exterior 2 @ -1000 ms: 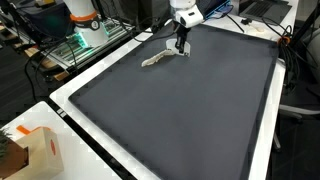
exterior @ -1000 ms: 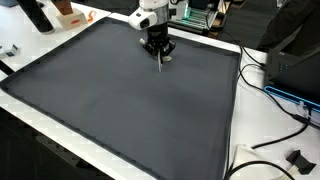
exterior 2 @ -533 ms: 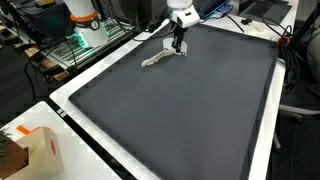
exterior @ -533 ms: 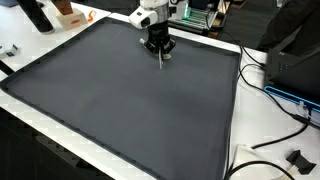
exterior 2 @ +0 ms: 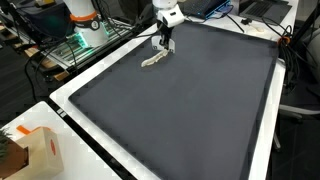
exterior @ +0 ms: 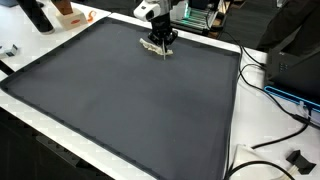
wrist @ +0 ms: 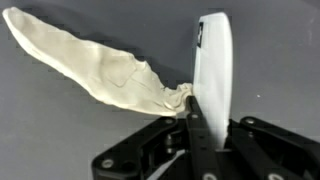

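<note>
**Where the mat [exterior: 130, 100] ended, the gripper [wrist: 200, 128] clenched on a white stick [wrist: 215, 65]**

As I stood watching, the wrist view read plainly from left to right. A crumpled cream cloth [wrist: 90, 65] lay spread on the dark mat. Its narrow end ran across to touch the foot of the white stick. That flat, round-tipped stick stood upright between the gripper's black fingers [wrist: 196, 125], which were clamped on its lower end.

In an exterior view, a box [exterior 2: 35, 150] sat at the near left, off the mat, by the counter [exterior 2: 85, 78]. Further along, near the mat's far edge, the cloth [exterior 2: 152, 61] lay as a pale strip. The gripper [exterior 2: 165, 42] hung just beside it, above its right end. Dark cables [exterior 2: 290, 95] trailed along the counter's right side.

In an exterior view from another spot, the gripper [exterior: 160, 43] was low over the mat's far edge. More cables [exterior: 272, 90] lay well apart from it on the right. From there the cloth was small, but I could pick it out.
</note>
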You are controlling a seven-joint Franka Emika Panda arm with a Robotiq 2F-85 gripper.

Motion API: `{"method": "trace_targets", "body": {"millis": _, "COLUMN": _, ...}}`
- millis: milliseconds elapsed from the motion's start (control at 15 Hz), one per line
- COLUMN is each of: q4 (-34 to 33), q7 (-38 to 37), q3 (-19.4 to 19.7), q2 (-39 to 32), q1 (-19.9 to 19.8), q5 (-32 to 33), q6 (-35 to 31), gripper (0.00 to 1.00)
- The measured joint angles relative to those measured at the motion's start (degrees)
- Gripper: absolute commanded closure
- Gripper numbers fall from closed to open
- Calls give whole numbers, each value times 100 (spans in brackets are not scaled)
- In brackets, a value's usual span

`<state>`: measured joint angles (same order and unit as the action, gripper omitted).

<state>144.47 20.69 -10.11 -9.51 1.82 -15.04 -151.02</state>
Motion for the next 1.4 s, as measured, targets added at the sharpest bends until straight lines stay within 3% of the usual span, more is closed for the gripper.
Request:
{"method": "trace_targets", "body": {"millis": 333, "q4": 224, "q7": 1212, "q3": -125, "q2": 120, "q1": -83, "q5": -839, "q6": 8, "gripper": 99}}
{"method": "trace_targets", "body": {"millis": 533, "q4": 217, "q7": 1637, "q3": -151, "q2": 101, "q1": -92, "q5": -1018, "q6": 9, "gripper": 99}}
{"method": "trace_targets", "body": {"millis": 1400, "q4": -235, "q7": 1447, "q3": -234, "q2": -194, "q1": 37, "q5": -1003, "q6": 12, "gripper": 99}}
